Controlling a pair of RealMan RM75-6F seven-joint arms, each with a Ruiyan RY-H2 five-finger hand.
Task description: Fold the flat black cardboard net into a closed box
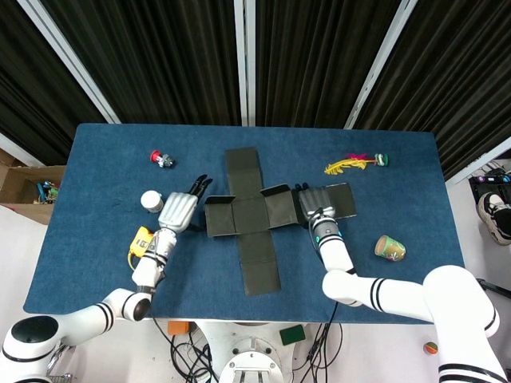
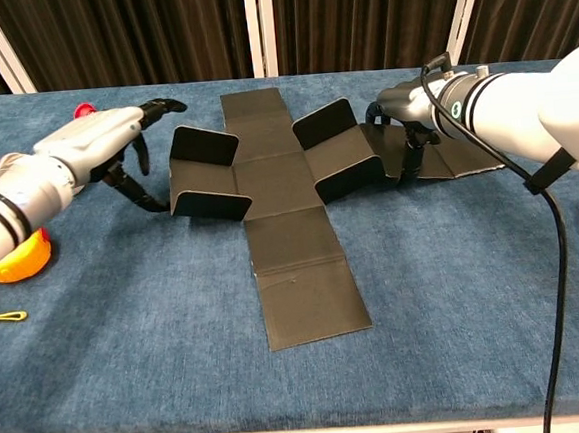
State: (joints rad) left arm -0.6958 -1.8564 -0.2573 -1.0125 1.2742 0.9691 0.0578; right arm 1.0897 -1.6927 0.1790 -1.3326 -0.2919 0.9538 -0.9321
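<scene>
net: the black net point(image 1: 249, 226) lies near the middle of the blue counter point(image 1: 96, 167), shaped like a cross; its long axis runs from the far edge toward the robot, and the short arms go out to left and right.
side flaps: the small flaps on both short arms already stand partly up; the long near panel lies flat.
left hand: the left hand point(image 1: 179, 211) is just beside the left end of the net, fingers spread and pointing at the raised left flap; it holds nothing. I cannot tell if the fingertips touch the cardboard.
right hand: the right hand point(image 2: 409, 117) is over the right arm of the net, fingers bent down onto the flat panel behind the raised right flap. It seems to press there, not to grip, but the contact is partly hidden.
key relation: the net lies between the two hands, each hand at one end of the short axis, so in my judgement each hand is nearest to its own side wall.
next: probably to push both side walls inward and upright.
</scene>
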